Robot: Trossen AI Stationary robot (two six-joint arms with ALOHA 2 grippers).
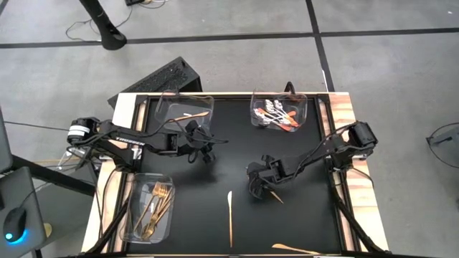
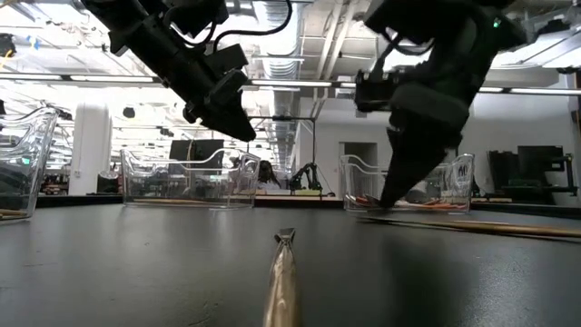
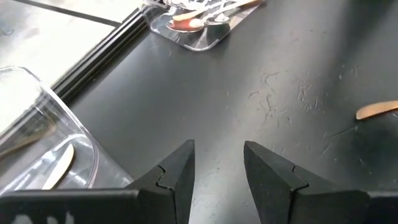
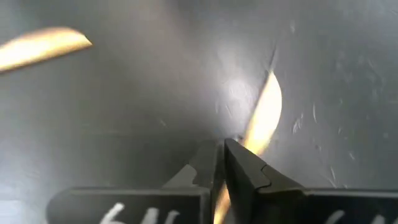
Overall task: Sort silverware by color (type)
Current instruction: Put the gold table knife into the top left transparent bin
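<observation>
Black mat (image 1: 237, 165) on a wood-edged table, 3 clear trays on it. Right gripper (image 1: 257, 192) is down at the mat, fingers (image 4: 239, 171) closed above a slim gold knife (image 4: 264, 115) that sticks out past the tips. Left gripper (image 1: 206, 155) hovers off the mat beside the far-left tray (image 1: 188, 111), fingers (image 3: 177, 174) spread, holding nothing. Spoons (image 1: 276, 117) sit in the tray beyond the right gripper, forks (image 1: 156, 208) in the near-left tray. 2 more knives lie loose: 1 (image 1: 230, 215) just left of the right gripper, 1 (image 1: 294, 249) at the near edge.

Black table (image 1: 237, 154) bears three clear trays (image 1: 148, 208) and loose gold knives (image 1: 230, 217).
</observation>
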